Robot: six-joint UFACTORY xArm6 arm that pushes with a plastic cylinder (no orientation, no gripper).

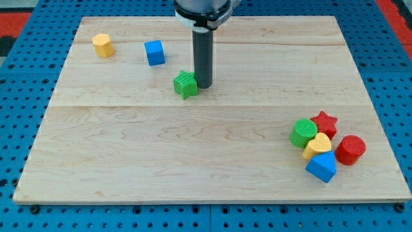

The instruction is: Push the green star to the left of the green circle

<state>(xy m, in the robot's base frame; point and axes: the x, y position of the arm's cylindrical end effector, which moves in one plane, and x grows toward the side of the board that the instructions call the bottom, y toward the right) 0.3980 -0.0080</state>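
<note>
The green star [185, 84] lies on the wooden board at the view's upper middle. My tip [203, 86] stands right beside it, on its right side, touching or almost touching it. The green circle [302, 133] sits far off at the view's lower right, at the left edge of a cluster of blocks. The star is well to the left of and above the circle.
Next to the green circle are a red star [324, 122], a yellow heart [317, 146], a red cylinder [351, 149] and a blue block [321, 167]. A blue cube [154, 53] and a yellow hexagon block [102, 46] sit at upper left. The board's edge [212, 200] runs along the bottom.
</note>
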